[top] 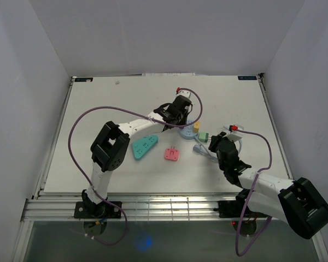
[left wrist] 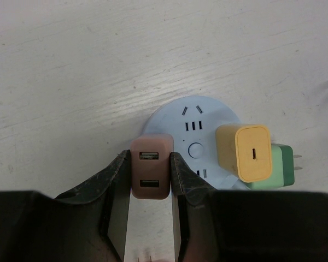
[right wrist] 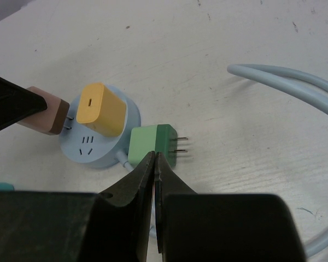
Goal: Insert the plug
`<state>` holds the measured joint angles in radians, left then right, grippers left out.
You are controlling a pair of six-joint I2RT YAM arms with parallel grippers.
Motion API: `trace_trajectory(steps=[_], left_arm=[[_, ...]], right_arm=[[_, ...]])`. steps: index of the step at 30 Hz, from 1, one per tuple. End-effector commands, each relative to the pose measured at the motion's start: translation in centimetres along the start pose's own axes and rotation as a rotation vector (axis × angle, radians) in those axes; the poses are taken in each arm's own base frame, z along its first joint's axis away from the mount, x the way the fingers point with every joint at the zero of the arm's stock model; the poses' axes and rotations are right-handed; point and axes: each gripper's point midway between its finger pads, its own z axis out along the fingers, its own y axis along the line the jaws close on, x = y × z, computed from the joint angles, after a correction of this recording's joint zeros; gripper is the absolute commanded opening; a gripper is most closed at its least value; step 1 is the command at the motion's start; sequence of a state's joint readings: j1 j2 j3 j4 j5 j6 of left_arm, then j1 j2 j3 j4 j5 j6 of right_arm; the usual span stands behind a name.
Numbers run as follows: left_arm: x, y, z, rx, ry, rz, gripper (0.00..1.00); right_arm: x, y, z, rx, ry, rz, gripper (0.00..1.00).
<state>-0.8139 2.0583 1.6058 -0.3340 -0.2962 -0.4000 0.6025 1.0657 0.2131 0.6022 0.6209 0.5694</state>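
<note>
Brown plug (left wrist: 150,173) pinched sideways in left hand (left wrist: 150,166), prongs showing at the rim of the blue round socket (left wrist: 175,117): aligned, not yet seated. Yellow plug (left wrist: 246,153) already in. Right hand (right wrist: 154,164) closed and empty over green plug (right wrist: 153,143) on desk (right wrist: 251,65).

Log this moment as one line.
left claw shut on brown USB charger | at blue socket hub, not fully in | yellow charger plugged in | green charger loose | right claw shut, empty

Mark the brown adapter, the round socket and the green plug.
brown adapter (left wrist: 150,170): left wrist view, face between its two ports.
round socket (left wrist: 165,121): left wrist view, bare top left of the slots.
green plug (right wrist: 145,143): right wrist view, light green side of its body.
</note>
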Motion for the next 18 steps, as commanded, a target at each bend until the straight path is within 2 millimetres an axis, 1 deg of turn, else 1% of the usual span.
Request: trace_trajectory(steps=[1, 7, 14, 18], left_arm=[[-0.1, -0.4, 0.0, 0.026, -0.004, 0.043, 0.00], [0.7, -0.8, 0.5, 0.040, 0.014, 0.107, 0.00], [1.4, -0.7, 0.7, -0.020, 0.012, 0.183, 0.00], [1.6, -1.3, 0.8, -0.017, 0.015, 0.205, 0.00]], right_arm=[[-1.1, 0.4, 0.1, -0.011, -0.038, 0.018, 0.08], [-1.1, 0.4, 0.1, -0.010, -0.038, 0.014, 0.08], [-1.0, 0.4, 0.2, -0.008, -0.033, 0.003, 0.08], [-0.8, 0.4, 0.4, -0.001, -0.022, -0.008, 0.08]])
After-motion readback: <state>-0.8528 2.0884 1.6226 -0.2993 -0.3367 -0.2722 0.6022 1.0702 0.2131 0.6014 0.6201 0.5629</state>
